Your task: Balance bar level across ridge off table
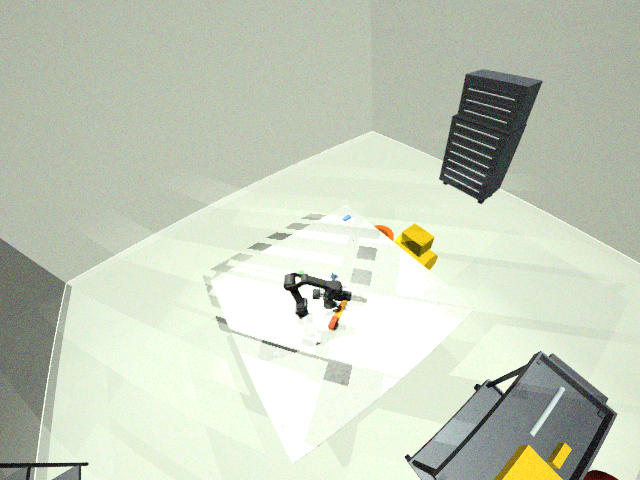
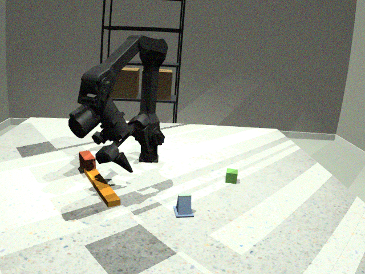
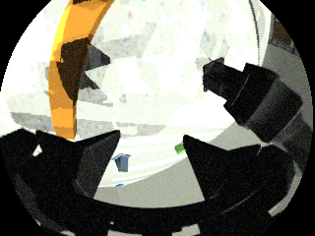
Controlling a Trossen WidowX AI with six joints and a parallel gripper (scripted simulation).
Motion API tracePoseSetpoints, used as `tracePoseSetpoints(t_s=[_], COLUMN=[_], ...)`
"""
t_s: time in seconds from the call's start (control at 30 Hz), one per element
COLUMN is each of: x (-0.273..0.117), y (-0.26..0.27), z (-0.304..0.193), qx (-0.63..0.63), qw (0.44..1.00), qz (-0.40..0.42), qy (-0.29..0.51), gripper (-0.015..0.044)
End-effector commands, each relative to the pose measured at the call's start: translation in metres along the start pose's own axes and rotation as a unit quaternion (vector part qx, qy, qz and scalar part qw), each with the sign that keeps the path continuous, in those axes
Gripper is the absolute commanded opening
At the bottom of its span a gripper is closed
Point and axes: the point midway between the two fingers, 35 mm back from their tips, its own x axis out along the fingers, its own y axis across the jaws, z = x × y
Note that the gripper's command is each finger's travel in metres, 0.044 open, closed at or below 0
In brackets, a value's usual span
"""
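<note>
Working from the exterior view, left to right, taking the blue ridge (image 1: 333, 276) (image 2: 184, 205) (image 3: 122, 163) as landmark.

Seeing the red block (image 1: 333, 322) (image 2: 87, 160) sitting at the bar's far end, well left of the ridge. Finding the orange bar (image 1: 341, 309) (image 2: 101, 187) (image 3: 61, 113) running from there toward the camera, left of and apart from the ridge, seemingly lying on the table (image 1: 403, 330) (image 2: 250, 200) (image 3: 148, 88). Noting the claw (image 1: 327, 302) (image 2: 145, 157) (image 3: 152, 135) hanging behind and left of the ridge, released, fingers spread, gripping nothing. Seeing the green cube (image 1: 301, 272) (image 2: 231, 176) (image 3: 179, 147) resting behind and right of the ridge.

Judging the pick-up as being in hand, bar not yet grasped. Needing next: shifting over the bar, lining fingers up across it, lowering, closing nearer the red end, probably heavier; then lifting and carrying to the ridge.

Losing the bar's far end in the wrist view, cut off at the top. Failing to make out the bar's underside contact; losing the far fingertip against the dark arm base (image 2: 149, 159).
</note>
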Motion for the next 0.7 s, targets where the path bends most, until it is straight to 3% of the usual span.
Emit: tracePoseSetpoints(t_s=[0.0, 0.1, 0.67], x=[0.0, -0.002, -0.018], y=[0.0, 0.002, 0.013], z=[0.0, 0.001, 0.009], qx=[-0.003, -0.039, -0.298], qw=[1.0, 0.999, 0.953], qz=[0.0, 0.005, 0.024], qy=[0.0, -0.006, -0.057], gripper=[0.0374, 0.0315, 0.0315])
